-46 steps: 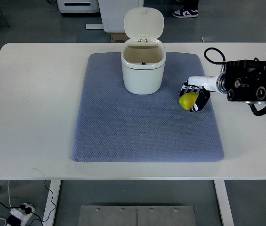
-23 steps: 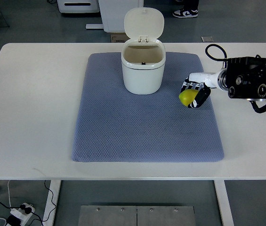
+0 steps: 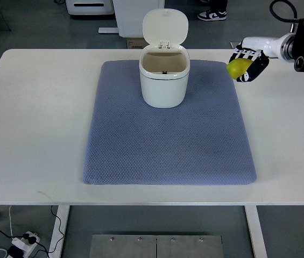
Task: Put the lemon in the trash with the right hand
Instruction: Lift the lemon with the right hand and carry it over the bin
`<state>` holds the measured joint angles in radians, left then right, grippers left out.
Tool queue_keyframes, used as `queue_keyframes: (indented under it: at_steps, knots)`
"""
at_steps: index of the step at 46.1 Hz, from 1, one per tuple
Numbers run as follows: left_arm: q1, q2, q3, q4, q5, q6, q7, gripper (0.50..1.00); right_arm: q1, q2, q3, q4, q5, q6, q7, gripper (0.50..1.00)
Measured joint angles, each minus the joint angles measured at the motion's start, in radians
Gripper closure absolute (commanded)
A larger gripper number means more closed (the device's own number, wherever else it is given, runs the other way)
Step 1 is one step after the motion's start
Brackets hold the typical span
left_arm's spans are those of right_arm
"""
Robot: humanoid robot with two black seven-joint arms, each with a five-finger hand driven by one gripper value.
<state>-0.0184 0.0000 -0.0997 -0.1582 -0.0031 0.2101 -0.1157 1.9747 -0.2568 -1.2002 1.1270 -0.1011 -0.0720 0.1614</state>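
We start at the left, where we see bare white table (image 3: 39, 107) and no left arm anywhere in the picture; moving in, the blue-grey mat (image 3: 168, 150) lies flat across the middle of the table; on its far half stands the white trash bin (image 3: 163, 78), its lid (image 3: 165, 25) tipped up and back, its mouth wide open and, as far as we can see into it, with nothing inside; so the drop is not yet made.

Further right we find the lemon (image 3: 238, 67), held up in the air past the mat's far right corner, level with the bin but well apart from it to the right; the right hand (image 3: 247, 64) has its dark fingers curled around it, gripping from the right side, with the arm coming in from the right edge.

We judge the pick done and the lift done; what is left is the carry leftward over the open mouth and the release; the lemon looks only slightly oval, its long axis seeming to run roughly left to right with a tilt, the free end toward the bin; we cannot tell the tips apart.
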Motion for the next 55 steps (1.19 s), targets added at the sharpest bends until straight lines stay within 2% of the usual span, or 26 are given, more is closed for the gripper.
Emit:
queue_keyframes:
  at_steps: [19,32,55]
  knots:
    - [0.0,0.0,0.0,0.0,0.0,0.0,0.0,0.5,0.117,0.027,0.019,0.001,0.048,0.048,-0.005,1.0]
    - [0.0,0.0,0.0,0.0,0.0,0.0,0.0,0.5,0.12,0.093,0.084,-0.003,0.107,0.048,-0.013,1.0]
    - [0.001,0.0,0.0,0.0,0.0,0.0,0.0,0.5,0.107,0.211,0.172,-0.088,0.176,0.031,-0.029,1.0]
